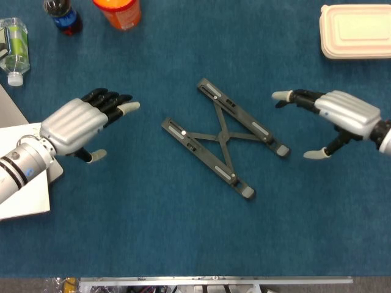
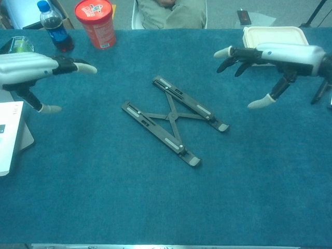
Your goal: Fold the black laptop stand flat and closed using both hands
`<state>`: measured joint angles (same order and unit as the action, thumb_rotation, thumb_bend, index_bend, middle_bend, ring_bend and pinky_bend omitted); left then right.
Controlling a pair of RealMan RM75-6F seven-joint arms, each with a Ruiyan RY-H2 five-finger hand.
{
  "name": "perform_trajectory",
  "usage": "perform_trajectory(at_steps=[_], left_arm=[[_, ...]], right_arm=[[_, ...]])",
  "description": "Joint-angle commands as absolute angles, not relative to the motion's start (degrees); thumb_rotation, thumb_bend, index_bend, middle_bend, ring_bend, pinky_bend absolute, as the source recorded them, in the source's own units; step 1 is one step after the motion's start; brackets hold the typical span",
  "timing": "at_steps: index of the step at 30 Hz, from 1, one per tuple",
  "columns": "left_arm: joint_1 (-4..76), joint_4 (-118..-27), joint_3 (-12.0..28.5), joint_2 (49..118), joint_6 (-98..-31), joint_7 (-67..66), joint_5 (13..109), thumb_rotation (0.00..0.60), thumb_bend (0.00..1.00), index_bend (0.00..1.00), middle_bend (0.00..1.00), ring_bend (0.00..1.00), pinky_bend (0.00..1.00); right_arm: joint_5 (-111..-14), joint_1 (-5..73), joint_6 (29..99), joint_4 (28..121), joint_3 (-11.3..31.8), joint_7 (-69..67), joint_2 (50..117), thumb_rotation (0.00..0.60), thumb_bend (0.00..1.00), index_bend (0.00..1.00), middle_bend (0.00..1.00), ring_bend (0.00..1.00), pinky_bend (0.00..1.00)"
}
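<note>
Black and unfolded, the laptop stand [image 1: 223, 138] lies between the left hand [image 1: 78, 124] and right hand [image 1: 333, 115], both empty with fingers spread.

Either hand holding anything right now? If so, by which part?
Nothing is held. The left hand and right hand are both open, either side of the stand, which lies untouched on the table.

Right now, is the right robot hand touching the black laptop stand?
Apart. The head view shows blue table cover between the right robot hand and the near end of the black laptop stand.
</note>
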<state>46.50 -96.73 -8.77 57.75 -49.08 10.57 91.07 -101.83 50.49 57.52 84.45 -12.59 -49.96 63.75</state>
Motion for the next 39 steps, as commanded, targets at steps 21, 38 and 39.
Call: perform_trajectory(at_steps=[21,38,39], left_arm=[[44.85,-93.24,-4.05,69.45,-45.78,-15.76,86.77,0.6,0.28,0.0,0.0,0.0,0.0],[44.59,-97.29,-0.57,70.3,-41.03,-4.7,75.64,0.6,0.28,0.0,0.0,0.0,0.0],[44.59,-97.59,-0.25,69.94,-40.57,-3.53,74.73,0.6,0.28,0.0,0.0,0.0,0.0]], right_arm=[[-102.69,47.37,57.91,69.11,-5.47,-8.68,81.61,0.6,0.0,0.0,0.02,0.0,0.16],[-104.57,46.85,60.89,59.18,-5.79,-3.24,86.87,0.6,0.0,0.0,0.02,0.0,0.16],[-104.71,46.86,61.08,58.54,-5.88,-3.41,87.27,0.6,0.0,0.0,0.02,0.0,0.16]])
